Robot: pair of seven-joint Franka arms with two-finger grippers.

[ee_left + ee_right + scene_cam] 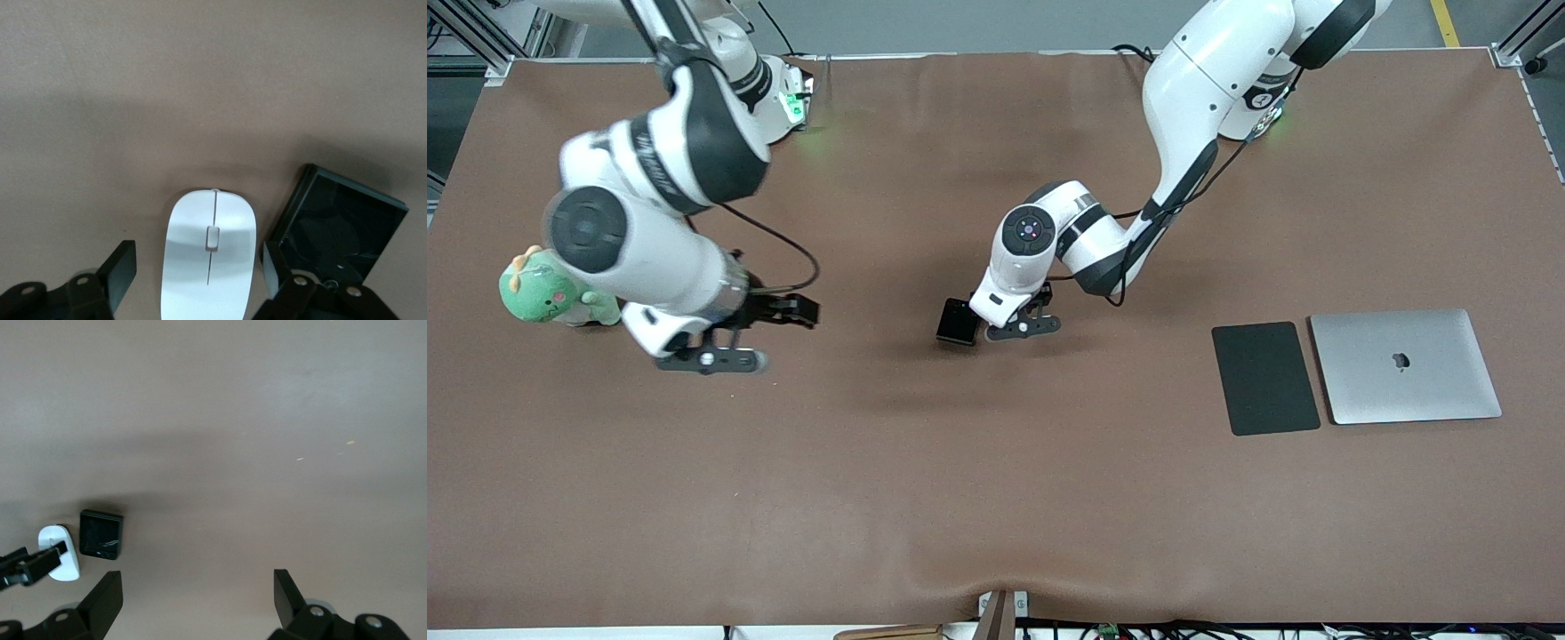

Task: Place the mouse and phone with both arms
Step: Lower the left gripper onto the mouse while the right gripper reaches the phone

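The white mouse lies on the brown table between the open fingers of my left gripper, which is low around it with gaps on both sides. In the front view the left gripper hides the mouse. The black phone lies right beside the mouse, toward the right arm's end, and shows in the left wrist view. My right gripper is open and empty over bare table, apart from both. The right wrist view shows its spread fingers, the phone and the mouse farther off.
A green plush toy lies beside the right arm at its end of the table. A dark grey flat pad and a closed silver laptop lie side by side toward the left arm's end. A brown cloth covers the table.
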